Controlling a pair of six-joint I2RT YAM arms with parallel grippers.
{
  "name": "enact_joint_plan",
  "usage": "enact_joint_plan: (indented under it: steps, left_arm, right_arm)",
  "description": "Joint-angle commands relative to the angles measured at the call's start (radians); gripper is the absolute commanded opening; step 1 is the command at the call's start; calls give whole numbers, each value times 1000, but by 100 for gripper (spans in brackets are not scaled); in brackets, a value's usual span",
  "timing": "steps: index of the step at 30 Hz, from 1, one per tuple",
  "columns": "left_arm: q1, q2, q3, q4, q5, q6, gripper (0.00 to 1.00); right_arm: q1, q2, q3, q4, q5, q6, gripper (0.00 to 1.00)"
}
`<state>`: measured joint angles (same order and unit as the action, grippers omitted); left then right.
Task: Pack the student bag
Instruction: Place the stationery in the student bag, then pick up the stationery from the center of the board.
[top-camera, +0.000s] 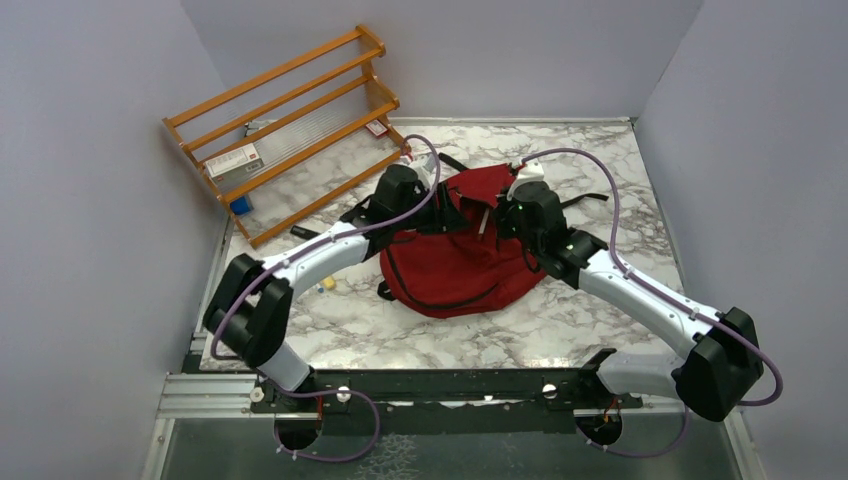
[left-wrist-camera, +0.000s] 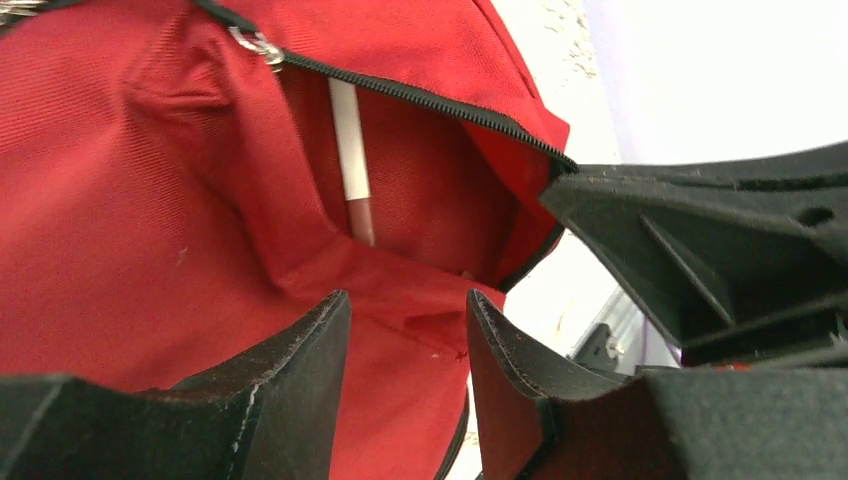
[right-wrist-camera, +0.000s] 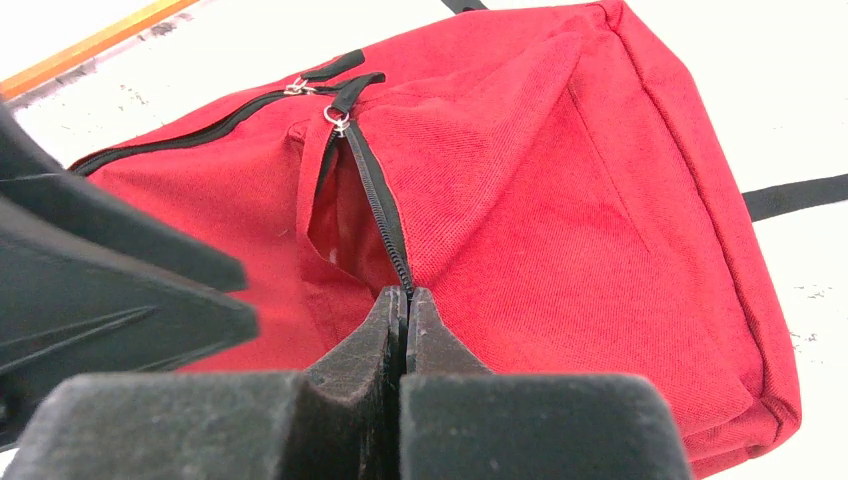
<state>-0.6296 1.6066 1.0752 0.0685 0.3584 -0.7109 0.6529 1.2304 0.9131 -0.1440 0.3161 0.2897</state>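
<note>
The student bag (top-camera: 455, 265) lies flat on the marble table (top-camera: 560, 330), roughly midway between the two arms, with a black strap (right-wrist-camera: 795, 197) trailing out onto the tabletop on its right side. Both grippers are at the bag's far end, close together over an unzipped pocket (left-wrist-camera: 430, 190).

The right gripper (right-wrist-camera: 403, 300) has its fingers pressed tight together, pinching the black zipper edge (right-wrist-camera: 380, 215) on one side of the pocket mouth. The zipper tape runs straight down into the closed fingertips. Further up that zipper a metal pull (right-wrist-camera: 338, 118) hangs at the top of the slit.

The left gripper (left-wrist-camera: 408, 312) has its fingers spread apart, just at the opposite lip of the pocket. A flap of red fabric shows in the gap between them, but neither finger is closed onto it. Past its fingertips the pocket gapes open, and a white pen with a reddish end (left-wrist-camera: 350, 150) stands inside against the lining.

A wooden rack (top-camera: 300, 100) leans at the far left corner of the table, well apart from the bag.
</note>
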Motion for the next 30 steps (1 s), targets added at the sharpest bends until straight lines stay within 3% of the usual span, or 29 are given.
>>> enact_joint_plan:
  steps: [1, 7, 11, 15, 23, 30]
  left_arm:
    - [6, -154, -63, -138, -220, 126, 48]
    - [76, -313, -162, -280, -491, 84, 52]
    - [194, -345, -193, -404, -564, 37, 52]
    - [311, -368, -242, -427, -602, 19, 53]
    - [433, -239, -169, -449, -686, 95, 69]
    - [527, -94, -119, -449, -699, 86, 69]
  right_arm:
    - [5, -5, 27, 0, 34, 23, 1]
    - [4, -21, 5, -6, 28, 28, 1]
    - [4, -28, -6, -8, 29, 31, 1]
    - [4, -30, -18, -8, 29, 39, 1]
    - [4, -34, -33, -18, 26, 46, 1]
    - [4, -38, -44, -18, 37, 46, 1]
